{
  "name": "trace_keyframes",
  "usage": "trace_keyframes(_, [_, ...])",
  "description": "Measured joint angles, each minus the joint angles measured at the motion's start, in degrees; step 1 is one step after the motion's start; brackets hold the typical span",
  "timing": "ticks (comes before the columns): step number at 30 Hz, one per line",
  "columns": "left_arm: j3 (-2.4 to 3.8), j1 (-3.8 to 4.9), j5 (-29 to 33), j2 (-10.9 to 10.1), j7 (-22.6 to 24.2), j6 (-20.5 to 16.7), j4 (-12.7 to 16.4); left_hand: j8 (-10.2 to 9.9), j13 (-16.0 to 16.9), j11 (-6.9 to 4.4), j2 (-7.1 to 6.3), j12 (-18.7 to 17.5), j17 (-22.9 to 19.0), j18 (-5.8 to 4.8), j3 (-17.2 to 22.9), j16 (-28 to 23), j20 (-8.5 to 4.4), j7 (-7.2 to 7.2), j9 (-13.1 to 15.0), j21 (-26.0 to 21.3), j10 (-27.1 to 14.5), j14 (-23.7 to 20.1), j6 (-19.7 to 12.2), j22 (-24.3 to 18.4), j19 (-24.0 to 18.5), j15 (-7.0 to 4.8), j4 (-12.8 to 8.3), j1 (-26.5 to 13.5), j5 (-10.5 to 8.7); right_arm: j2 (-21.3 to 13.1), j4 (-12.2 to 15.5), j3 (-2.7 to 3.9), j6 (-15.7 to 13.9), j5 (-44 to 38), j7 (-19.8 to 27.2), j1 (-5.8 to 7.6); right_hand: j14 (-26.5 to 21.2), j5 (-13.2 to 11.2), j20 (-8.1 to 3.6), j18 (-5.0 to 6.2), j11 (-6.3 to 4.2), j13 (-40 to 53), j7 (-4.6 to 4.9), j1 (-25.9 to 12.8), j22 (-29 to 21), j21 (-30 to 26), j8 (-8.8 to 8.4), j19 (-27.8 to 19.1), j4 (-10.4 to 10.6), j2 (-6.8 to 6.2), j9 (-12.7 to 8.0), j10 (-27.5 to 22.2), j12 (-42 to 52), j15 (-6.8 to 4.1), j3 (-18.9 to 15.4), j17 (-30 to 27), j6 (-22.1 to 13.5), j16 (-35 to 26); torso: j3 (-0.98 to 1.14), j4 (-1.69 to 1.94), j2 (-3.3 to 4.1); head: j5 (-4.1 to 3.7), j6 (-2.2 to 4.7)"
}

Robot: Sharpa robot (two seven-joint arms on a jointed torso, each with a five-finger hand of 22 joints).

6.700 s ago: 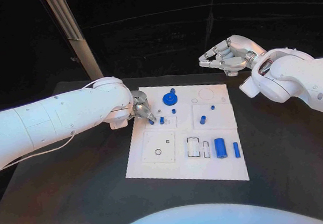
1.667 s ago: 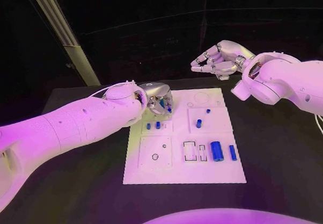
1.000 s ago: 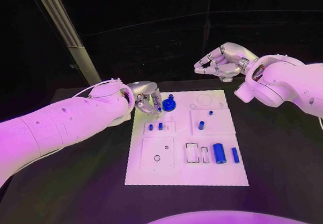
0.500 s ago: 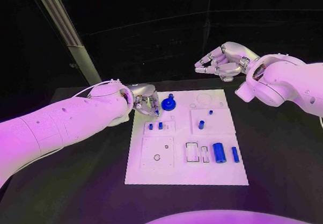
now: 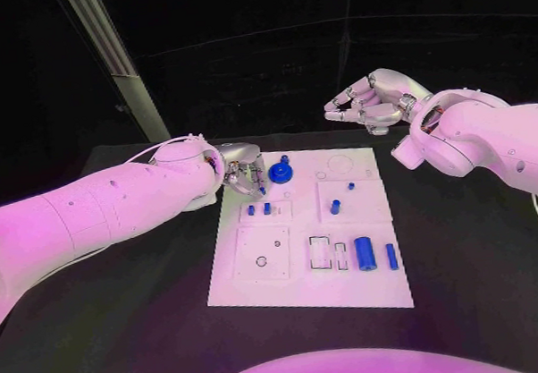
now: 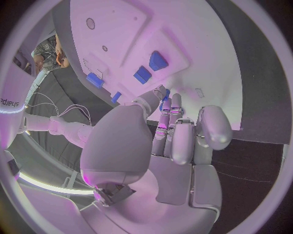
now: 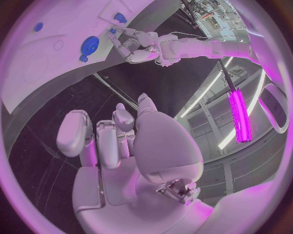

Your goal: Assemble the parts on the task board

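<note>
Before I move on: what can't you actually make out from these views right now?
- Whether the left hand holds a blue piece: head view, its fingers cover the spot; in the left wrist view blue shows only at their tips.
- Empty slot shapes on the task board: head view, too small.
- Right hand: curled, seemingly empty.

The task board lies flat in the middle of the tabletop, its long side running away from the robot. Near its far edge stands a round knobbed part. Just behind that row, toward the robot, two short parts stand side by side on the left, and a peg stands to their right. Closer in, on the right, a thick cylinder lies beside a thinner pin. The left hand sits over the board's far left corner, just beside the knobbed part. The right hand hangs beyond the board's far right corner, well apart from it.
</note>
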Motion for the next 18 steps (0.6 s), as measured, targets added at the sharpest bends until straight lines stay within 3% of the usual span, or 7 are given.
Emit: trace_keyframes(18, [-0.17,-0.01,0.08,0.72,-0.32,0.98,-0.82,-0.38,-0.01,0.0,0.0,-0.53,-0.23,0.0,0.0,0.0,0.0,0.0,-0.03,-0.04,0.0,0.0,0.0,0.02,0.0,0.0,0.0,0.0,0.0,-0.03,0.05,0.0,0.02,0.0,0.0,0.0,0.0,0.0,0.0,-0.01,0.0,0.0,0.0,0.0,0.0,0.0,0.0,0.0,0.0,0.0,0.0,0.0,0.0,0.0,0.0,0.0,0.0,0.0,0.01,0.04,-0.03,-0.13,0.03])
